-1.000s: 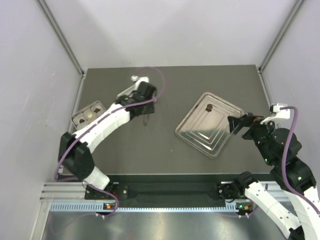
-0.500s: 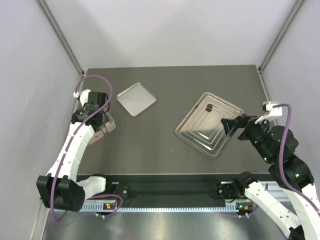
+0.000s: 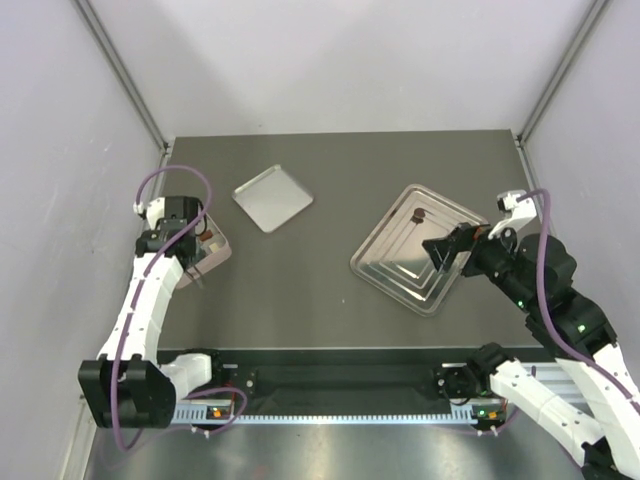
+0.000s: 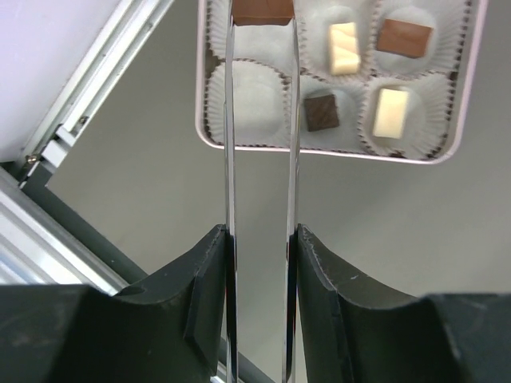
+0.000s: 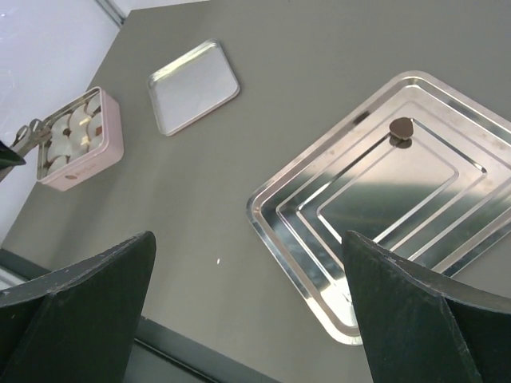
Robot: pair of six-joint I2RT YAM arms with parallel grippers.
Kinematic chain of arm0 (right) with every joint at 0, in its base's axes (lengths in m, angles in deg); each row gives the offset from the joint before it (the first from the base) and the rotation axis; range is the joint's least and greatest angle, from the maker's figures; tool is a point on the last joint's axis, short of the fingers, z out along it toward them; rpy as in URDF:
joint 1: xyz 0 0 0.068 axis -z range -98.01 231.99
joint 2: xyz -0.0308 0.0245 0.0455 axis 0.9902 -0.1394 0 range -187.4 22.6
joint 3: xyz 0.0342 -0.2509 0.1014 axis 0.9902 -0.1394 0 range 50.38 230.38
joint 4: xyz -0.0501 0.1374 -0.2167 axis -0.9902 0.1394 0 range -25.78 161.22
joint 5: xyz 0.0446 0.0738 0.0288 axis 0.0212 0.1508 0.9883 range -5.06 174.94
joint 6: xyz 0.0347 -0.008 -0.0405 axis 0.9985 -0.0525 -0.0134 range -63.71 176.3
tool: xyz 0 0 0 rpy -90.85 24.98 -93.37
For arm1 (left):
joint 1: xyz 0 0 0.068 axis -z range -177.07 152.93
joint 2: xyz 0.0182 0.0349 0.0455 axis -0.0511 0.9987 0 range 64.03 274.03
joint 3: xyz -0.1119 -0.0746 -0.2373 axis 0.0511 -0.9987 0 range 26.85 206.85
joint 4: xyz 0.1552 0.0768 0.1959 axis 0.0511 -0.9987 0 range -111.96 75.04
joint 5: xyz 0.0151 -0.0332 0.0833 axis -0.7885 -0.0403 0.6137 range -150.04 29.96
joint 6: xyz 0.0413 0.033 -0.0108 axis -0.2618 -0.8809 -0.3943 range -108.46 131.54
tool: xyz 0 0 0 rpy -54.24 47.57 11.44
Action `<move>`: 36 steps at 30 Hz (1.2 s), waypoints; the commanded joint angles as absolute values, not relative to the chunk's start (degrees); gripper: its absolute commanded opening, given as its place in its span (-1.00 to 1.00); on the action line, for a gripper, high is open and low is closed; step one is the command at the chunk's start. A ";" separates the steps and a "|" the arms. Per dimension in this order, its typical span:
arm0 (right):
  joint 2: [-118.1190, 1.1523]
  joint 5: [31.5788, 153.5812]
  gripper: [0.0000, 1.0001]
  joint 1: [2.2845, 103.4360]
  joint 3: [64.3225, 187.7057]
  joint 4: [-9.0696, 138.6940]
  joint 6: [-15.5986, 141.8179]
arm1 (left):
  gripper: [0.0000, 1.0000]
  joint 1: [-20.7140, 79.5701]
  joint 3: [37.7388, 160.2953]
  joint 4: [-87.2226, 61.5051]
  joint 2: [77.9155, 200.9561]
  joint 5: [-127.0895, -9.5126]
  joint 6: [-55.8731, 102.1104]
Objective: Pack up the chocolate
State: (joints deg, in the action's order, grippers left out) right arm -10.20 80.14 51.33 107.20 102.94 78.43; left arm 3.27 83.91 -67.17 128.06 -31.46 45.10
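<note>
My left gripper (image 4: pixel 259 239) is shut on a pair of metal tweezers (image 4: pixel 230 144). Their tips pinch a brown chocolate (image 4: pixel 263 11) above the pink box (image 4: pixel 471 96) at the table's left (image 3: pixel 218 252). In the box's white paper cups lie two cream pieces (image 4: pixel 343 46), a brown piece (image 4: pixel 403 36) and a dark piece (image 4: pixel 322 112); one cup (image 4: pixel 255 100) is empty. One more brown chocolate (image 5: pixel 401 128) lies on the steel tray (image 3: pixel 390 265). My right gripper (image 5: pixel 248 239) hangs open over the tray's near right edge (image 3: pixel 440 250), nothing between its fingers.
The box's flat metal lid (image 3: pixel 272 197) lies on the table behind and to the right of the box. Grey walls close in the table on the left, right and back. A metal rail runs along the left edge (image 4: pixel 88 96).
My left arm has swung from the middle of the table to the box at the left, uncovering the lid. My right gripper has moved left over the tray's edge.
</note>
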 commanded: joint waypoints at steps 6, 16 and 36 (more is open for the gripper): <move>-10.80 81.60 1.00 50.35 111.29 101.92 79.59 | -0.30 1.79 81.96 -64.27 129.07 -29.02 42.65; -10.54 81.86 0.99 50.35 111.99 102.36 80.90 | -0.29 1.70 82.13 -62.78 130.30 -28.75 40.98; -8.96 80.63 1.00 50.35 112.17 102.63 81.87 | -0.11 1.79 82.92 -62.77 131.27 -28.40 40.19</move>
State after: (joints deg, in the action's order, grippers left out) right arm -9.76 81.21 51.31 110.19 103.29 81.16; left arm 2.04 81.92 -64.20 131.82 -30.22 40.79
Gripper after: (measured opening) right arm 0.996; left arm 0.446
